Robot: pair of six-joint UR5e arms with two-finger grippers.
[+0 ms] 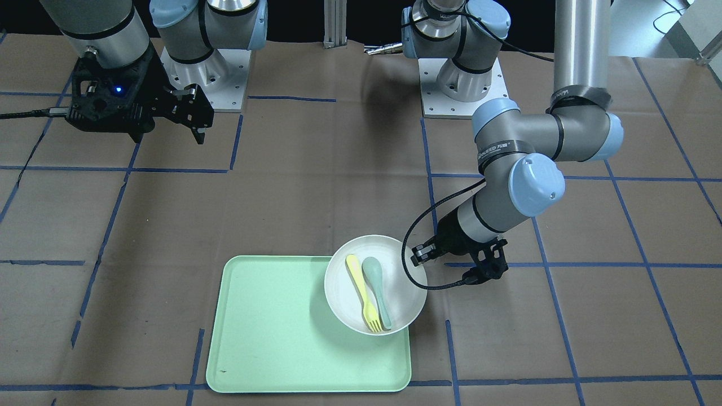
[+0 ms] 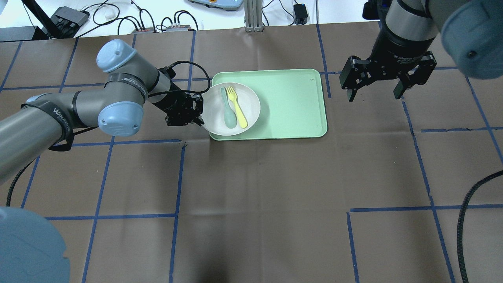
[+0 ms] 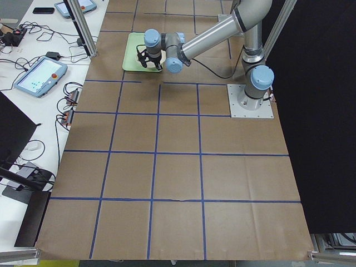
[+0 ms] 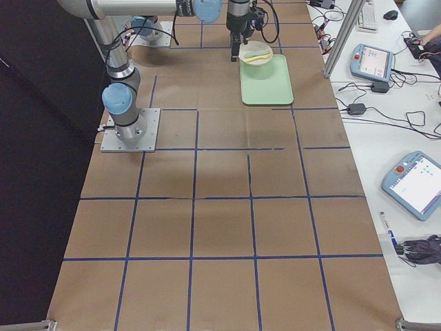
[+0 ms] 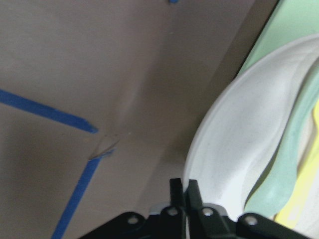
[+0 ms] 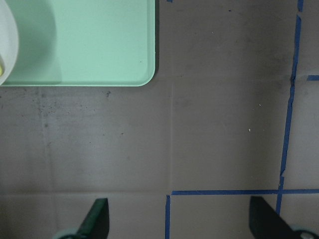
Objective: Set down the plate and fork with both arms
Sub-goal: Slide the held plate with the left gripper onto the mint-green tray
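Note:
The white plate (image 2: 252, 103) is over the left end of the mint-green tray (image 2: 290, 102), overhanging the tray's edge. It casts a shadow and seems slightly raised. The pale-yellow fork (image 2: 238, 107) lies in it beside a grey-green spoon (image 2: 228, 111). My left gripper (image 2: 201, 114) is shut on the plate's left rim; the left wrist view shows the jaws pinching the rim (image 5: 185, 191). My right gripper (image 2: 375, 93) is open and empty, held above the table to the right of the tray. In the front view, plate (image 1: 344, 290), fork (image 1: 361, 290) and left gripper (image 1: 418, 256) show the same.
The tray (image 1: 271, 327) has bare room over its right part in the overhead view. The right wrist view shows the tray's corner (image 6: 84, 40) and brown paper with blue tape lines below the open right gripper (image 6: 179, 221). Both arm bases stand at the robot's side of the table.

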